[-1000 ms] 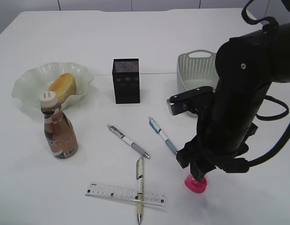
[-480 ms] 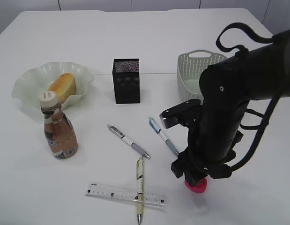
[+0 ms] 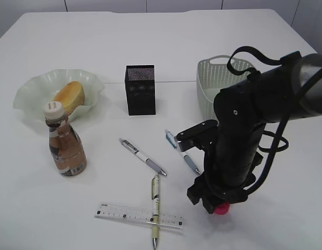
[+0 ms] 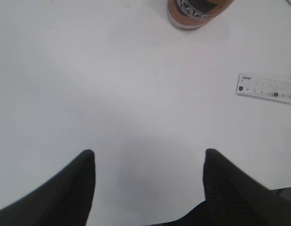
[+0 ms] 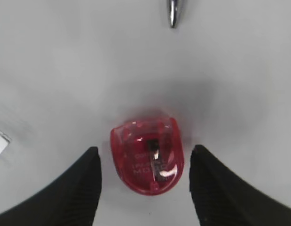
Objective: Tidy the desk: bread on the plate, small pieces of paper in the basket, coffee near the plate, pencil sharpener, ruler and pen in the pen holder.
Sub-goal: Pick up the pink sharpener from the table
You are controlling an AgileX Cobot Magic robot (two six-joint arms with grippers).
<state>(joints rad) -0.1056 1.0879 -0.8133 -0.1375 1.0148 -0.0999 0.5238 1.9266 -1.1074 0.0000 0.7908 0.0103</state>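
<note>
One table (image 3: 88, 41) carries one plate (image 3: 30, 96) (bread (image 3: 68, 97) in it), basket (image 3: 215, 78), pen holder (image 3: 140, 89), coffee bottle (image 3: 65, 148), ruler (image 3: 137, 216), three pens (image 3: 142, 157). The right gripper (image 5: 145, 183) stands spread around one pencil sharpener (image 5: 147, 152); the left gripper (image 4: 147, 183) is spread, empty.

White embossed lettering marks the red pencil sharpener (image 5: 147, 155), too blurred to read; the ruler's (image 4: 266, 89) numbers likewise.

Right arm bent steeply down, right end effector (image 5: 144, 181) fingers spread apart, left end effector (image 4: 147, 181) likewise spread wide, empty
</note>
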